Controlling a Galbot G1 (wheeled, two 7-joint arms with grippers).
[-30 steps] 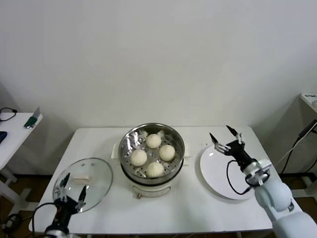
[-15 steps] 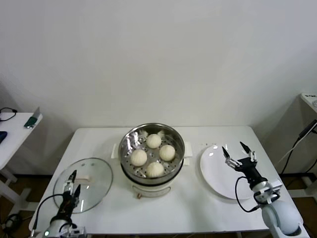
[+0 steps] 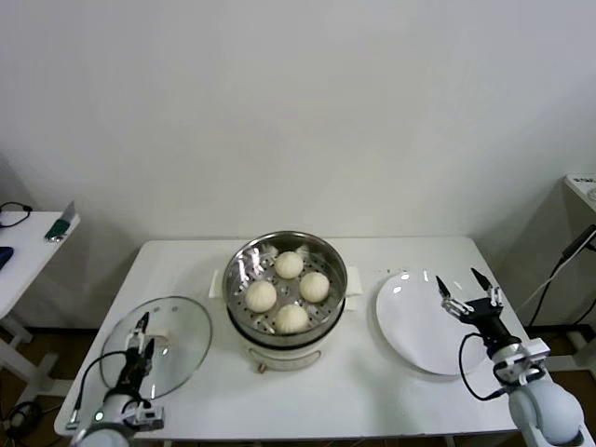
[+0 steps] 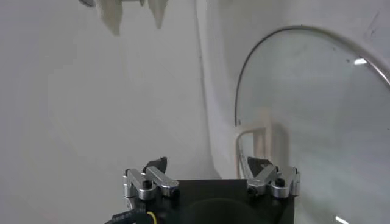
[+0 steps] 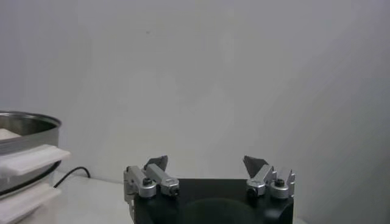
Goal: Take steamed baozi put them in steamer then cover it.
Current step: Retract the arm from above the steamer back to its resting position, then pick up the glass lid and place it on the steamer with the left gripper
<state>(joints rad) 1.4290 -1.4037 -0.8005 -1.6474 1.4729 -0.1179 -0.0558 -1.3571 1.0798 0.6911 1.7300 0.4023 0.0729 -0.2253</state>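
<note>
The steel steamer (image 3: 239, 270) stands at the table's middle with four cream-white baozi (image 3: 289, 264) on its perforated floor. The glass cover (image 3: 182, 340) lies flat on the table to its left, with its cream handle (image 3: 154, 333) up. My left gripper (image 3: 144, 337) is open and empty over the cover's near left part. In the left wrist view the cover (image 4: 317, 122) and its handle (image 4: 259, 131) lie just beyond the gripper (image 4: 207, 164). My right gripper (image 3: 462, 285) is open and empty over the right edge of the white plate (image 3: 414, 326). The right wrist view shows the gripper (image 5: 206, 161) and the steamer's rim (image 5: 24, 125).
The bare white plate lies right of the steamer. A small side table (image 3: 28, 237) with small items stands off the left end. A black cable (image 3: 559, 265) hangs at the far right. The wall stands close behind the table.
My right gripper has drawn back toward me and to the right, from the plate's far edge to its right edge. My left gripper has moved forward over the cover's near left part.
</note>
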